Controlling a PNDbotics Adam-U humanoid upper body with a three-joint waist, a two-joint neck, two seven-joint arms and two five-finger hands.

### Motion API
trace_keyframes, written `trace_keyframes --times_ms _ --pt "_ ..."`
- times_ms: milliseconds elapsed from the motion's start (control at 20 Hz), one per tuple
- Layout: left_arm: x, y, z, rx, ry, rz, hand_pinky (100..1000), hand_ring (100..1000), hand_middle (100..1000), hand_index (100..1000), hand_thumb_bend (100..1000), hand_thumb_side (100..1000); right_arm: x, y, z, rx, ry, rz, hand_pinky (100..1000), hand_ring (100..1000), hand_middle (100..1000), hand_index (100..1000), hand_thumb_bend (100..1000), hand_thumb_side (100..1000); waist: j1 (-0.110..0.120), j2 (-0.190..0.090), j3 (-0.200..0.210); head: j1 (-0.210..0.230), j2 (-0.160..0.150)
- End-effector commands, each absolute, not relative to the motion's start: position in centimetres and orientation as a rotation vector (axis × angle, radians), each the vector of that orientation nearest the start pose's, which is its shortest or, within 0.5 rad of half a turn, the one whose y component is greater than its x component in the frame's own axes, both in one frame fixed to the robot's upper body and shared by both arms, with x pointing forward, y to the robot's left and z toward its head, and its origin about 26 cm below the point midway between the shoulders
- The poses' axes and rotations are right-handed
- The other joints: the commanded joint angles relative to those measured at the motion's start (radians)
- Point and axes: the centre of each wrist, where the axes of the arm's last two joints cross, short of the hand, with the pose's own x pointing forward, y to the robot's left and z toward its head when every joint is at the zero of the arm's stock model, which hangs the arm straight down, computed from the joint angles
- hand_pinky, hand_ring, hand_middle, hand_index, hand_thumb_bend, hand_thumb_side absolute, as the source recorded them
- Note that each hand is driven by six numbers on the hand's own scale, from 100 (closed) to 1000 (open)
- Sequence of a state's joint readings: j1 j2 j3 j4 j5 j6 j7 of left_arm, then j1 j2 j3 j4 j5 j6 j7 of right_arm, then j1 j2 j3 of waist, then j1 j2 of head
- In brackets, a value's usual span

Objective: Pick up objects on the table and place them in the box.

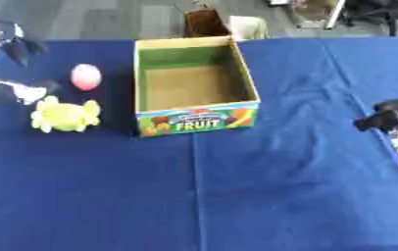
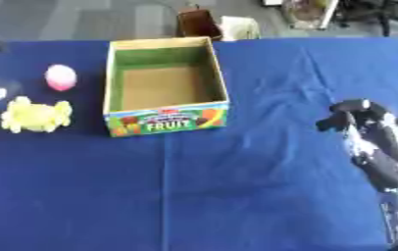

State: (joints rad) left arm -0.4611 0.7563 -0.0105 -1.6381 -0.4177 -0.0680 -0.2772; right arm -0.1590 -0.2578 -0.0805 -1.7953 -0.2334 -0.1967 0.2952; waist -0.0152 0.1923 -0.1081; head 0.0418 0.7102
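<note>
Right hand (image 2: pixel 370 135) hovers at the frame's right edge, fingers curled, holding nothing. Left hand (image 1: pixel 13 90) sits at the left edge; its fingers cannot be made out. Beside it on the blue worktop (image 1: pixel 236 196) lie a yellow toy (image 1: pixel 63 115) and pink ball (image 1: pixel 86 77), left of the open fruit box (image 1: pixel 198 120).

An open cardboard box (image 1: pixel 194 86) printed with the word FRUIT stood on the blue table (image 1: pixel 236 196), and its inside looked empty. To its left lay a pink egg-shaped object (image 1: pixel 86 77) and, nearer to the camera, a yellow-green soft object (image 1: pixel 65 115). The left robot hand (image 1: pixel 18 90) was just beside these two, at the left edge. The right robot hand (image 1: pixel 389 117) showed at the right edge, well apart from the box.
</note>
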Motion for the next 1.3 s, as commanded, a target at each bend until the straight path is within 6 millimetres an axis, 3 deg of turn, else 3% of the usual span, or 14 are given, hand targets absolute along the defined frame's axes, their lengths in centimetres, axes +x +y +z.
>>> trace_keyframes --times_ms 50,500,700,1300 --pt "35.1 36.0 25.0 0.901 -1.75 -1.216 589 501 571 712 506 131 30.6 -30.2 12.0 0.16 -2.15 0.386 648 520 440 642 100 327 0.002 -0.015 -0.001 -0.002 -0.014" --pt "36.8 36.4 23.1 0.927 -1.563 -1.29 631 566 645 747 631 142 30.6 -30.1 11.9 0.163 -2.144 0.39 648 520 440 642 100 330 0.002 -0.016 -0.004 -0.002 -0.015" --pt "38.0 36.3 21.9 0.971 -1.482 -1.304 660 607 695 775 705 216 30.6 -30.1 11.8 0.166 -2.14 0.39 648 520 439 641 100 331 0.001 -0.017 -0.006 -0.001 -0.014" --pt "40.6 36.3 19.3 1.007 -1.31 -1.364 672 621 695 798 719 162 30.5 -30.0 11.5 0.173 -2.132 0.395 648 520 438 641 100 334 -0.001 -0.017 -0.009 -0.001 -0.014"
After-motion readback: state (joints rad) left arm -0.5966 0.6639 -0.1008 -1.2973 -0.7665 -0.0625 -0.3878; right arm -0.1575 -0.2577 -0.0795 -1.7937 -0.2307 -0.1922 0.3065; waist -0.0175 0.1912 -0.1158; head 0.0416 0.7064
